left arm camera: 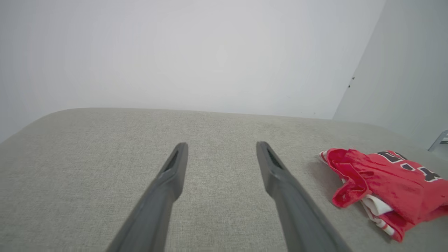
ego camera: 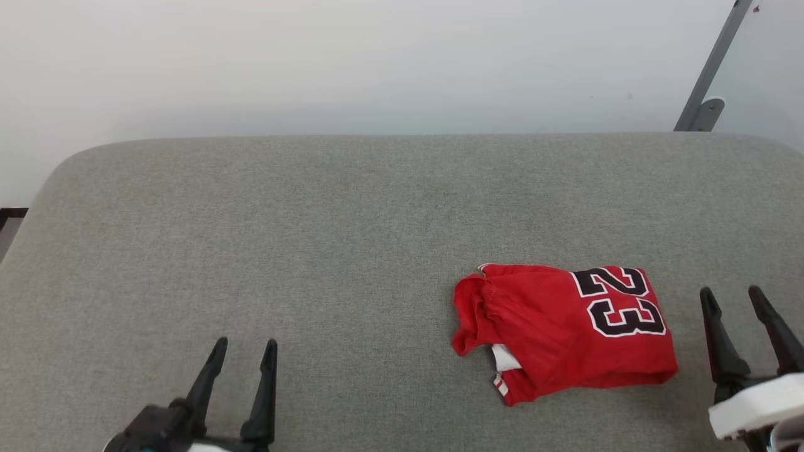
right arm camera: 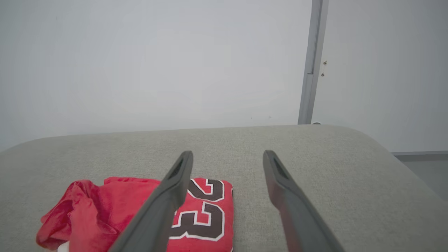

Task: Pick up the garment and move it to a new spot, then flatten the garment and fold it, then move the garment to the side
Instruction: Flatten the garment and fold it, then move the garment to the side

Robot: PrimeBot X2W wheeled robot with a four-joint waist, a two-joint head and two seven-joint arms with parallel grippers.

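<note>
On the grey cushion [ego camera: 314, 238], the red garment [ego camera: 553, 333] reads "23".

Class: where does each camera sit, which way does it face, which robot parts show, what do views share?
Head view: on the head, facing forward-down at the grey surface; left gripper, right gripper at bottom corners.
Left wrist view: on that wrist, along its fingers across the surface.
Right wrist view: likewise, along its fingers.
All share the garment.
</note>
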